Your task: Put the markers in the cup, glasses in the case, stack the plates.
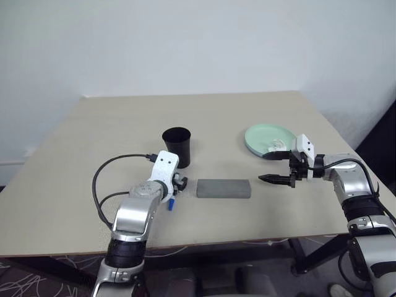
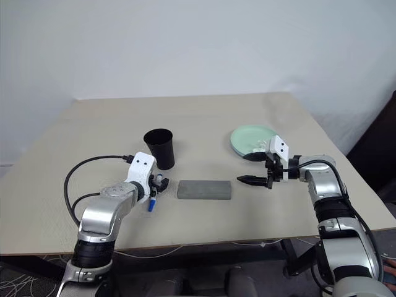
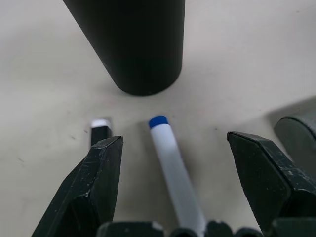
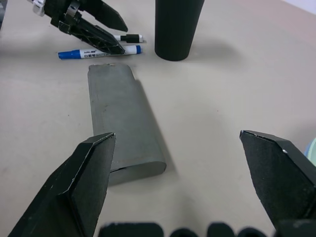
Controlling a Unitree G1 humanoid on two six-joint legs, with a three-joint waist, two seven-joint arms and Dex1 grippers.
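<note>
Nearest the robot, the left gripper (image 3: 173,182) hangs low over the tabletop (image 1: 74,185) with its jaws spread wide and nothing between them gripped; a white marker with blue ends (image 3: 175,173) lies flat on the surface in the gap, pointing toward the cup. A second, dark-tipped marker (image 4: 127,37) lies just beside it. So neither marker is in the cup yet, and that step looks to be the one in hand.

Just to the right of the markers lies the grey case (image 1: 223,188), flat and with its lid down. The glasses cannot be made out, so whether they are already inside cannot be told.

Level with the case on the robot's right, the right gripper (image 1: 275,179) hovers above the tabletop, pointing toward the case, jaws also wide and empty.

A little farther back stands the black cup (image 1: 176,146), upright, near the markers.

Farthest, behind the right gripper, is the mint green plate (image 1: 260,137) with something small and white on it. A blue rim seems to peek beneath it, so the plates may already be stacked, though that is uncertain.
</note>
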